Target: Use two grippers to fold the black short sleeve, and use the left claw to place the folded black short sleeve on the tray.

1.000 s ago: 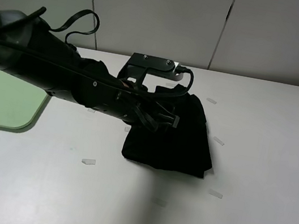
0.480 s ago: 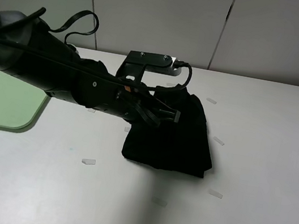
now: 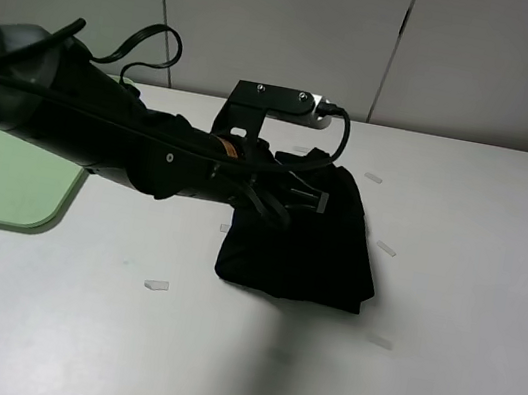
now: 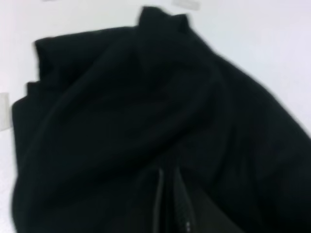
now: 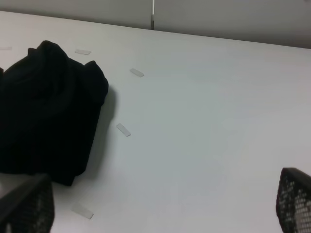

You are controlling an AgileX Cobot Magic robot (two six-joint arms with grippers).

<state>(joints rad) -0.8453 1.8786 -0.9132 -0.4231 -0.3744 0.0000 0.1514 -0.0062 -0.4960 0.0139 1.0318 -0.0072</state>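
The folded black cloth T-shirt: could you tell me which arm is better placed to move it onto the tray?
Left. The left gripper is shut above the black cloth T-shirt, with the pale green plastic tray on its side; the right gripper stands open, apart.

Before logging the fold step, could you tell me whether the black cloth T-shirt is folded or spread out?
Folded: the black cloth T-shirt lies as a compact bundle with layered edges on the white table.
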